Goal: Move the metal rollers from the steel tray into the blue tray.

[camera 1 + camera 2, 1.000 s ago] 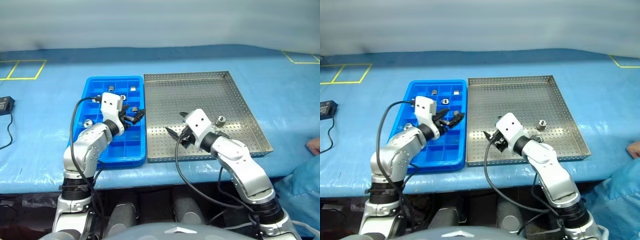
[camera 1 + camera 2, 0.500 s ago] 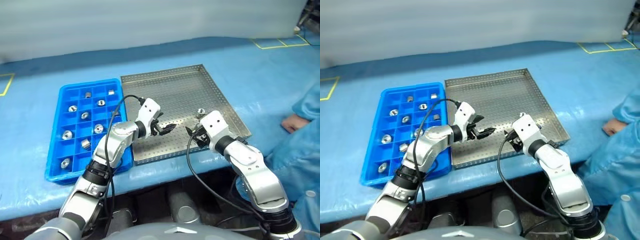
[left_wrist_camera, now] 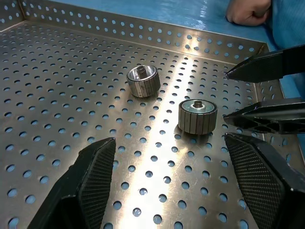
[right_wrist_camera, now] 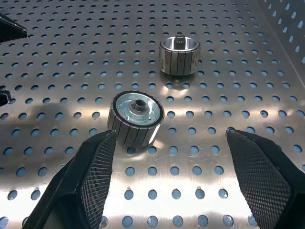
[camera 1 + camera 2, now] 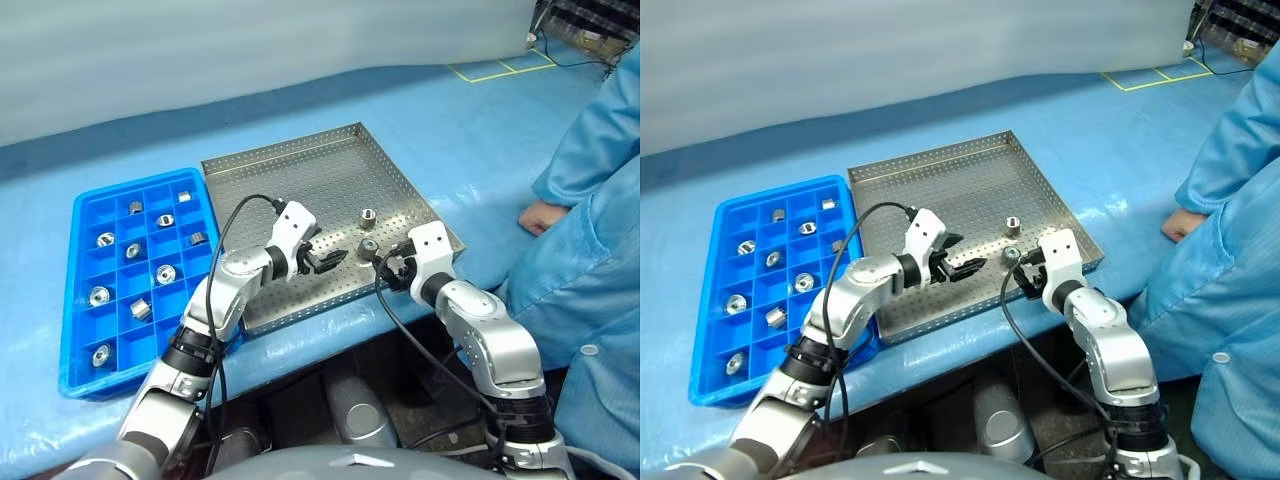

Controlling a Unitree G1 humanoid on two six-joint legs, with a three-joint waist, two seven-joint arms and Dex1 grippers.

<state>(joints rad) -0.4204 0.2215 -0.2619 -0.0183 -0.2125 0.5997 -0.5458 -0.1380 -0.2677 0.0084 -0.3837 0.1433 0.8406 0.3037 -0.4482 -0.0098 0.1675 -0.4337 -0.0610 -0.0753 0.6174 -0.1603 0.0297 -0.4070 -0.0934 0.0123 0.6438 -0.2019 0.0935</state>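
Two metal rollers lie in the steel tray near its front right corner: one nearer me, the other just behind it. My right gripper is open, low over the tray, its fingers straddling the space just short of the nearer roller. My left gripper is open too, pointing at the same roller from the other side. The blue tray to the left holds several rollers in its compartments.
A person in a blue gown stands at the right, one hand resting on the blue table cover beside the steel tray. My right gripper's black fingers show in the left wrist view, close to the nearer roller.
The camera has swung right. My left gripper went from over the blue tray to over the steel tray. My right gripper shifted right and down to the two rollers. Both stayed open.
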